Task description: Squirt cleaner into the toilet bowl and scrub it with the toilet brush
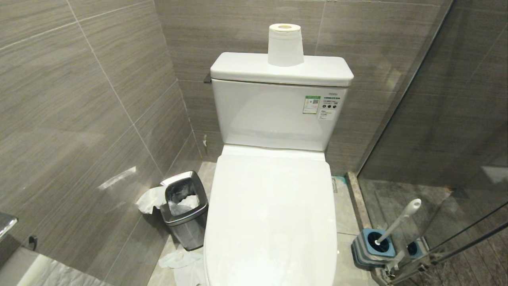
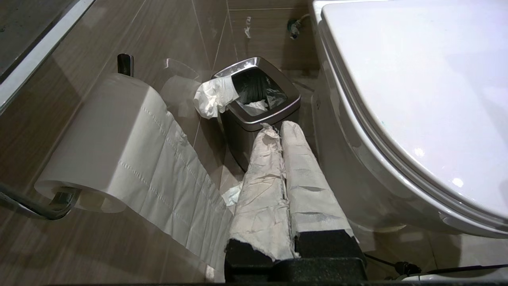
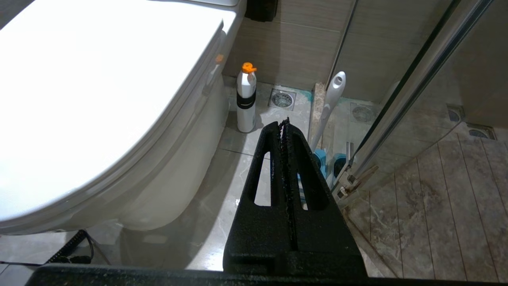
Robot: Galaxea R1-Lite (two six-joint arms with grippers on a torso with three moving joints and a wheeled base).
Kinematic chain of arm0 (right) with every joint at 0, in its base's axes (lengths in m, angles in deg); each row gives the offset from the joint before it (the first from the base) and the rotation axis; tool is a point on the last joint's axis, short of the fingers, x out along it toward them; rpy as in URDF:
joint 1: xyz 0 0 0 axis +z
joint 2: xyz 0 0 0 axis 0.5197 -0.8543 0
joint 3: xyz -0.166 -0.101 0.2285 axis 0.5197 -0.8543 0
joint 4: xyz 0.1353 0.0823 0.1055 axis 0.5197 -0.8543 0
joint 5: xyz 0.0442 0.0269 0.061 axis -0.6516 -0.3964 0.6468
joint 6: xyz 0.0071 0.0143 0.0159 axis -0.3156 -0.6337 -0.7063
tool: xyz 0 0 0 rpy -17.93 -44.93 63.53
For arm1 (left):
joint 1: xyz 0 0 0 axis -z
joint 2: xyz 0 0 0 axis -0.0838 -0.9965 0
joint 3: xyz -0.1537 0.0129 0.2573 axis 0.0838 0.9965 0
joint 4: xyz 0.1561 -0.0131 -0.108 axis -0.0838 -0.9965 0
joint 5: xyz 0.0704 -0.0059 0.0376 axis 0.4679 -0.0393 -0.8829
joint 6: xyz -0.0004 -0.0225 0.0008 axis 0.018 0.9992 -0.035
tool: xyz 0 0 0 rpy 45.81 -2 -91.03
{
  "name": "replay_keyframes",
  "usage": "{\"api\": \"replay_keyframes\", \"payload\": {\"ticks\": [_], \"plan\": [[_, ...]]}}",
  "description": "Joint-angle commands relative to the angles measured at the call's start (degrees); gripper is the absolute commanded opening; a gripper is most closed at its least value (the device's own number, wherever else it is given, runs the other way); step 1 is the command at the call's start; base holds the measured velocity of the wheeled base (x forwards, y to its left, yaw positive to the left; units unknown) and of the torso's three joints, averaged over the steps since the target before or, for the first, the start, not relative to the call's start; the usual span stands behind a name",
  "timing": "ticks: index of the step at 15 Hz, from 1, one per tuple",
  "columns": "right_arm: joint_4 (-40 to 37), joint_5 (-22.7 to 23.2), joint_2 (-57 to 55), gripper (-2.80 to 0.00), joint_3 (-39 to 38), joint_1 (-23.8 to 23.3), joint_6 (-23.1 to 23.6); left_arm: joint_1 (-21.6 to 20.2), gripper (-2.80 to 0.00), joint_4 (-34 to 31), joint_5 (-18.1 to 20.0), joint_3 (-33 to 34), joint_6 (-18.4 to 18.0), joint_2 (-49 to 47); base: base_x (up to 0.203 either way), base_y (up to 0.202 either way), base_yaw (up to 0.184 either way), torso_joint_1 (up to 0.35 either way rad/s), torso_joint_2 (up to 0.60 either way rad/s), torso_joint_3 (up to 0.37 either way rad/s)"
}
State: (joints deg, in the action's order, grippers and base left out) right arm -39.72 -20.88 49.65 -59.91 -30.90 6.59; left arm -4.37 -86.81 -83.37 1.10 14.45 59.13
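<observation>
Even indoor light from above, moderately bright in head view. Toilet lid [image 1: 270,214] glossy, near blown-out white in right wrist view, detail lost. Soft glare streaks on grey wall tiles [image 1: 79,119]; reflections in glass shower partition [image 1: 456,119]. Wrist views dimmer, warmer; shadow under toilet and beside steel bin [image 2: 258,107]. Straight lines bow near head view edges. Focus sharp, no motion blur.

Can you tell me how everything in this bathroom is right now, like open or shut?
toilet bowl: lid shut.
toilet brush: standing tilted in its holder.
bottle: upright, orange cap on.
steel bin: open, paper inside.
paper roll: upright on tank.
left gripper: shut, paper-wrapped.
right gripper: shut, empty.
</observation>
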Motion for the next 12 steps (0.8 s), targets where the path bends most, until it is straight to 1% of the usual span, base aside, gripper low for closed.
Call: {"api": "replay_keyframes", "payload": {"ticks": [1, 12], "plan": [[0.0, 0.0, 0.0, -2.8, 0.0, 0.0, 0.0, 0.0, -2.8, 0.1, 0.0, 0.2, 0.0, 0.0, 0.0, 0.0, 0.0, 0.0, 0.0, 0.0], [0.0, 0.0, 0.0, -2.8, 0.0, 0.0, -0.1, 0.0, -2.8, 0.0, 0.0, 0.2, 0.0, 0.0, 0.0, 0.0, 0.0, 0.0, 0.0, 0.0]]}}
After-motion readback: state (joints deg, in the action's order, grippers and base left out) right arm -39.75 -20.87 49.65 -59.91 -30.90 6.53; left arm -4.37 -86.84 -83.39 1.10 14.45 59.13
